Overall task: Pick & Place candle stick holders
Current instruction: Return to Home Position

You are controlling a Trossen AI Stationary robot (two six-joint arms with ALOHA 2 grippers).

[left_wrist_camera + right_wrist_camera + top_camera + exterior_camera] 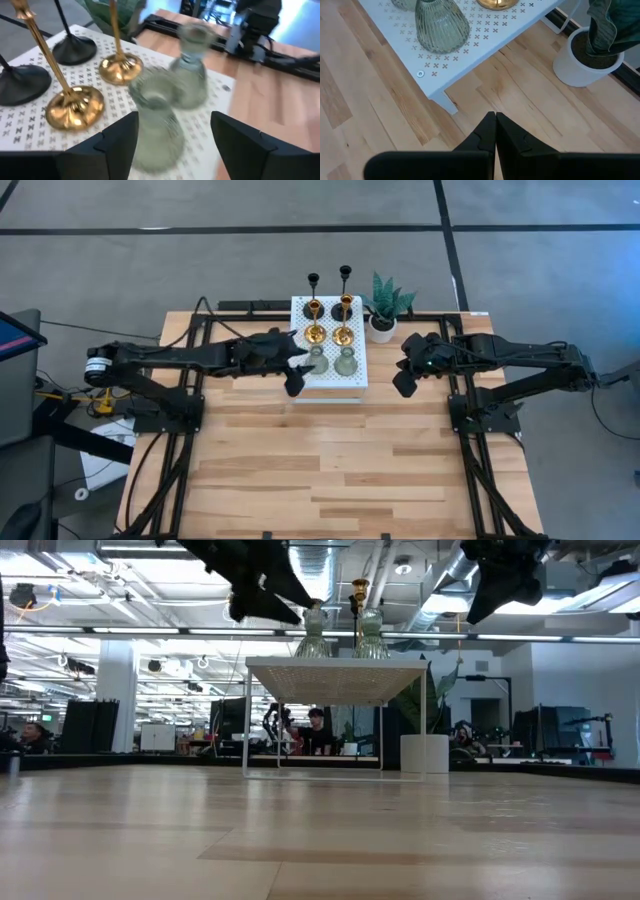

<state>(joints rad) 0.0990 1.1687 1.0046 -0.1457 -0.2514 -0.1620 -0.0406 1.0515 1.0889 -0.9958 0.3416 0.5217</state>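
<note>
- At table's left: left gripper (296, 373) partly open, empty, over white shelf's (357, 383) front-left corner, just beside nearest green glass holder (318, 363).
- Risk: sideways pull-back could clip it, tipping it onto second green glass holder (346, 363) or gold holders (315, 332).
- Centre: all six candle stick holders (344, 308) upright on shelf.
- Right: right gripper (406, 383) fully closed, empty, off shelf nr plant (383, 308); low risk.
</note>
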